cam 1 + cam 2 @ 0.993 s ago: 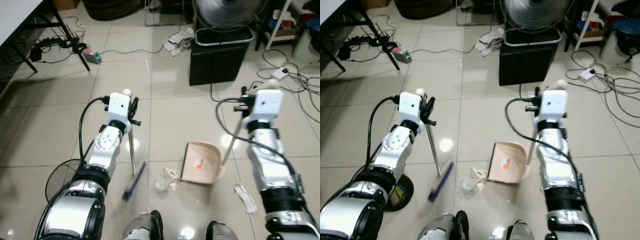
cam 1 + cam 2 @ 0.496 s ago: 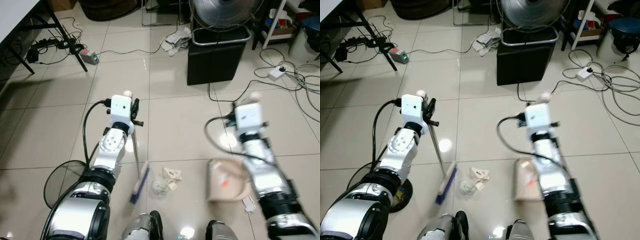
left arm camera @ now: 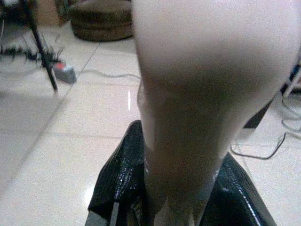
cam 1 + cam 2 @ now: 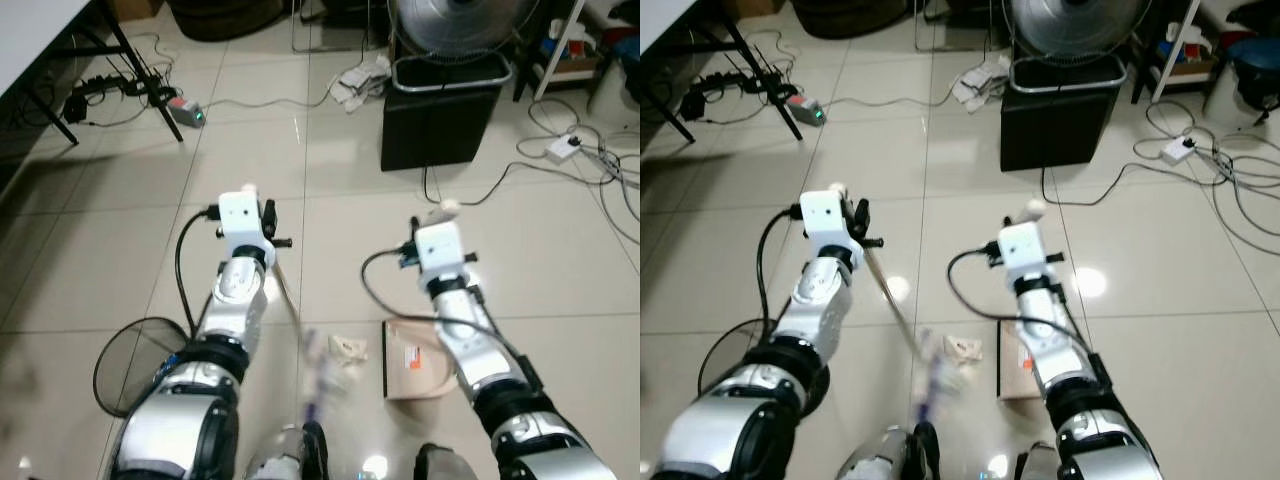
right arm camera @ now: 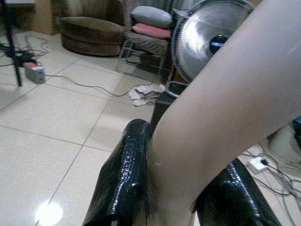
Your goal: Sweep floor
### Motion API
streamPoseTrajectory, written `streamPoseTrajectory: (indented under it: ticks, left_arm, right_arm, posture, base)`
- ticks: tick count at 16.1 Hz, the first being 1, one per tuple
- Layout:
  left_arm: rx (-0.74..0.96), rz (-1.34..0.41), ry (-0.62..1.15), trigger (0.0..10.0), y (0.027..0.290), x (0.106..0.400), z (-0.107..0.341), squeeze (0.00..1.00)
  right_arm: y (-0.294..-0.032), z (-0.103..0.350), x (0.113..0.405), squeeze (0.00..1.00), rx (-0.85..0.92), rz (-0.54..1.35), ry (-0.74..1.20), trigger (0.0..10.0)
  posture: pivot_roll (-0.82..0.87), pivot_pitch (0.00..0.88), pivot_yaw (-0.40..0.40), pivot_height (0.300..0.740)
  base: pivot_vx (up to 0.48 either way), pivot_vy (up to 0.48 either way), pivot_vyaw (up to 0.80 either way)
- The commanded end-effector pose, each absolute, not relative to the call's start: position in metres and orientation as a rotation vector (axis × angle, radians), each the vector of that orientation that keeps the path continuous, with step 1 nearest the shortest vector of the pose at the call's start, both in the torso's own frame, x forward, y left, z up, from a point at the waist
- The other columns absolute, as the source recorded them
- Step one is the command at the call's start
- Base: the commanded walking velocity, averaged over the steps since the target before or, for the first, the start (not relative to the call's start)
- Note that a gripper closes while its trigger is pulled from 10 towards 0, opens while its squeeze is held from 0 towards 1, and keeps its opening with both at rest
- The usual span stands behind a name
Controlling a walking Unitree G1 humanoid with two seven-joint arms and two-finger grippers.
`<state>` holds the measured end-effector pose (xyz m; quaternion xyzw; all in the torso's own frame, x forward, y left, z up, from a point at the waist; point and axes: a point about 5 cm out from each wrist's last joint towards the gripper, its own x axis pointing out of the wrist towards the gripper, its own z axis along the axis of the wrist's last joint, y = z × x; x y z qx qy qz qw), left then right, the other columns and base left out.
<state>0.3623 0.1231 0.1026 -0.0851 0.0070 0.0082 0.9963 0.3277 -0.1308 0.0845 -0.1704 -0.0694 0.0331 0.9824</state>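
Beige plastic fills both our grips: left gripper (image 3: 181, 188) clamps the broom (image 4: 318, 375) handle, right gripper (image 5: 178, 188) the dustpan (image 4: 410, 345) handle. Crumpled paper (image 4: 347, 350) lies between brush and pan; we judge a fast stroke could scatter it past the pan.

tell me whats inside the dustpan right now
The dustpan shows an orange sticker inside; no trash is visible there. The crumpled paper scraps lie outside its mouth. Its right part is hidden by the right arm.

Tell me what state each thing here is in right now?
Broom: held by the left gripper, head blurred mid-sweep.
Dustpan: on the floor, handle in the right gripper.
Crumpled paper: loose on the tiles beside the dustpan.
Fan: standing behind the black box.
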Motion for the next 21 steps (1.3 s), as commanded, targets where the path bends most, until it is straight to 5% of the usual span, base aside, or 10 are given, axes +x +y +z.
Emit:
streamPoseTrajectory:
  ticks: [1, 7, 13, 21]
  left_arm:
    - [-0.340, 0.122, 0.065, 10.0, 0.126, 0.363, 0.098, 0.00]
    - [-0.535, 0.225, 0.020, 10.0, 0.135, 0.369, 0.111, 0.00]
    - [-0.335, -0.158, -0.163, 10.0, 0.120, 0.380, 0.150, 0.00]
    - [-0.184, -0.303, -0.271, 10.0, 0.160, 0.391, 0.190, 0.00]
  right_arm:
    - [-0.122, 0.081, 0.327, 0.00, -0.314, 0.089, -0.133, 10.0]
    - [-0.121, 0.075, 0.325, 0.00, -0.280, 0.088, -0.115, 10.0]
    - [-0.137, 0.075, 0.324, 0.00, -0.235, 0.039, -0.124, 10.0]
    - [-0.174, 0.078, 0.316, 0.00, -0.106, -0.067, -0.163, 10.0]
  posture:
    - [0.02, 0.153, 0.180, 0.740]
    - [0.02, 0.132, 0.184, 0.740]
    - [0.01, 0.102, 0.185, 0.740]
    - [0.01, 0.065, 0.173, 0.740]
  base:
    - [0.000, 0.000, 0.00]
    - [0.000, 0.000, 0.00]
    - [0.000, 0.000, 0.00]
    - [0.000, 0.000, 0.00]
